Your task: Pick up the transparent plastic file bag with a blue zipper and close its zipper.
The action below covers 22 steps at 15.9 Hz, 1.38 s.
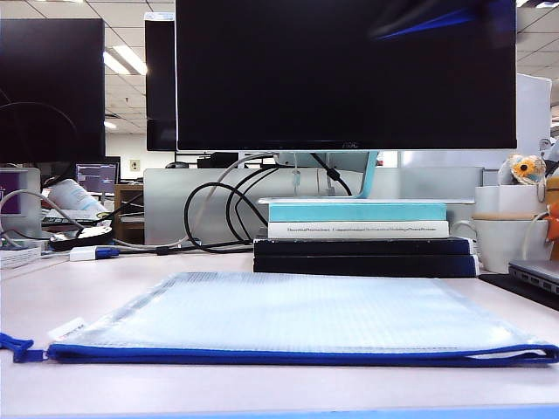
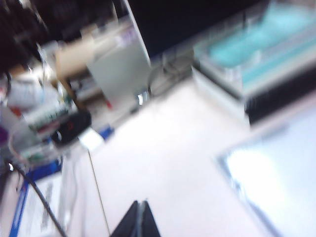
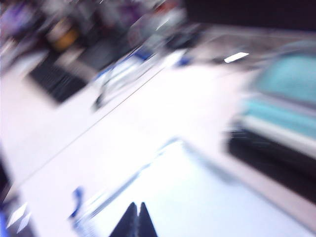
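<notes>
**Item 1: file bag.** Large flat translucent bluish-white plastic file bag point(image 1: 297, 314) with a fine mesh grid, lying flat on the pale desk point(image 1: 131, 279), untouched and centred in front of the stacked books. A small white tag sits at its near left corner.

**Item 2: zipper.** Dark blue fabric zipper strip point(image 1: 288, 356) along the long edge nearest the exterior camera. A blue cord pull tab point(image 1: 16, 347) trails off the left end; at the far right end the strip appears to gape slightly, though how much of it is undone cannot be told.

**Item 3: left gripper** point(image 2: 139, 219). Dark fingertips pressed together, holding nothing, over bare desk beside the bag's corner point(image 2: 276, 182). View heavily blurred.

**Item 4: right gripper** point(image 3: 134, 219). Jaws likewise closed and empty, over the bag's surface point(image 3: 197, 197) near an edge with a blue tab point(image 3: 77, 197). Also blurred.

**Item 5: surroundings.** Stack of turquoise, white and black books point(image 1: 362, 236), black monitor point(image 1: 345, 74), white mug point(image 1: 511, 240), cables. None of these belong to the task.

**Handling note (judgement).** The step in hand is the approach. Both grippers must open before contact. The thin pouch lies flush with the desk, so pinching an edge or corner should work better than a push from above. One gripper should anchor the bag near the end of the zipper while the other takes the cord pull and draws it straight along the strip. Pulling askew risks buckling the soft plastic.
</notes>
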Tool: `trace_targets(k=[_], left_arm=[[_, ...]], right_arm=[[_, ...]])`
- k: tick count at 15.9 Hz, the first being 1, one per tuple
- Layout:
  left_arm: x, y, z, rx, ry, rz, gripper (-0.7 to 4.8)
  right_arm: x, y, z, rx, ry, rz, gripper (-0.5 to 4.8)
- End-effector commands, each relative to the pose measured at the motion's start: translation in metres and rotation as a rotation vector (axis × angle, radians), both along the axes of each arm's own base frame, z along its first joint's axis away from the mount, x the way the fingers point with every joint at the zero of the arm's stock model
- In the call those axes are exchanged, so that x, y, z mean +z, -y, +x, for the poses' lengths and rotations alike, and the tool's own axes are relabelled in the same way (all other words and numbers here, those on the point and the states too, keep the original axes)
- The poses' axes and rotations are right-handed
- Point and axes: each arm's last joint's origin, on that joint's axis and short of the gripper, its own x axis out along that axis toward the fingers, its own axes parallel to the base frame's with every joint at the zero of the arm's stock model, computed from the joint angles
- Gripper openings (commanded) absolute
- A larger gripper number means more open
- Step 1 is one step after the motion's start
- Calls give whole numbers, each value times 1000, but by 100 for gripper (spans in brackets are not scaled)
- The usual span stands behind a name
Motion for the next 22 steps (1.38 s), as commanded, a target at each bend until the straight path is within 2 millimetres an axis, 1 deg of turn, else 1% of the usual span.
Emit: trace_targets(k=[1,2,5,6,7,8,9,10,12,13,14,15,16,17,18,19,20,21,22], left_arm=[[-1,-1,-6,-17,-83,50,-3],[-1,-1,-9,-28,-124,77,-3],[3,-2,-17,-31,-193,93,-2],[19,-4,-26,-33,-231,97,-2],[21,-4,-26,-30,-248,101,-2],[19,-4,-24,-8,-352,113,-2],[15,-4,-22,-5,-405,113,-1],[11,-3,-20,-6,-456,119,-1],[8,-3,-17,-5,-510,93,-1],[7,-1,-17,-44,-529,54,-1],[6,1,-19,-95,-569,10,12],[5,1,-20,-103,-600,-13,36],[2,1,-23,-112,-653,-27,59],[1,1,-24,-114,-663,-27,59],[0,1,-27,-116,-690,-27,58],[0,1,-27,-120,-690,-29,57],[0,1,-27,-133,-689,-35,51],[1,1,-26,-131,-681,-33,51],[1,1,-26,-132,-679,-33,51]], right_arm=[[-4,-30,14,114,-35,-47,1],[-7,-41,18,148,-55,-60,0],[-14,-62,27,207,-83,-87,0],[-19,-91,33,310,-138,-178,0],[-19,-96,33,325,-139,-192,0],[-23,-122,35,367,-138,-241,0],[-25,-130,34,384,-141,-249,1],[-29,-137,34,401,-147,-256,3],[-40,-149,33,443,-154,-284,72],[-48,-155,33,457,-170,-297,79],[-57,-161,33,473,-192,-311,79],[-63,-165,33,482,-204,-318,79],[-75,-173,34,503,-218,-326,81],[-79,-176,33,516,-224,-325,82],[-94,-194,27,564,-225,-333,82],[-96,-199,24,579,-221,-335,81],[-98,-212,20,606,-220,-343,81],[-106,-244,23,587,-169,-422,86],[-109,-248,25,583,-179,-433,87]])
